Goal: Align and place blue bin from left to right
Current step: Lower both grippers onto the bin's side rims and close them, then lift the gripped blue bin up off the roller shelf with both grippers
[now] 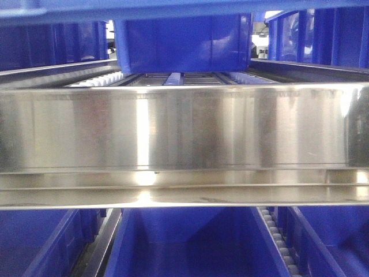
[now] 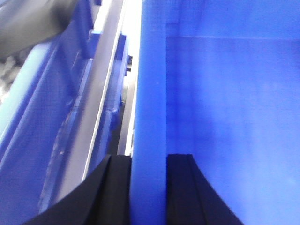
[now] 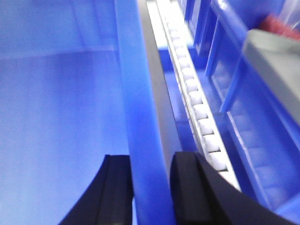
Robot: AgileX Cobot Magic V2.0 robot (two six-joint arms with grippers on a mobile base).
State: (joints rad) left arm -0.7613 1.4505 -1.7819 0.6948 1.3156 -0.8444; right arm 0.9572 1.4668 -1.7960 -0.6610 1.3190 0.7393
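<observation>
Smooth, glossy plastic on my blue bin (image 1: 184, 43); polished, mirror-bright metal on the shelf rail (image 1: 184, 130); white plastic rollers (image 3: 199, 112).

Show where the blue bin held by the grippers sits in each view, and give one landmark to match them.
Front view: probably the blue bin across the top edge, above the steel rail; no gripper shows to confirm.
Left wrist: its left wall runs up the middle, clamped by the left gripper.
Right wrist: its right wall, clamped by the right gripper.
Landmark: the roller track, in front and right wrist views.
</observation>
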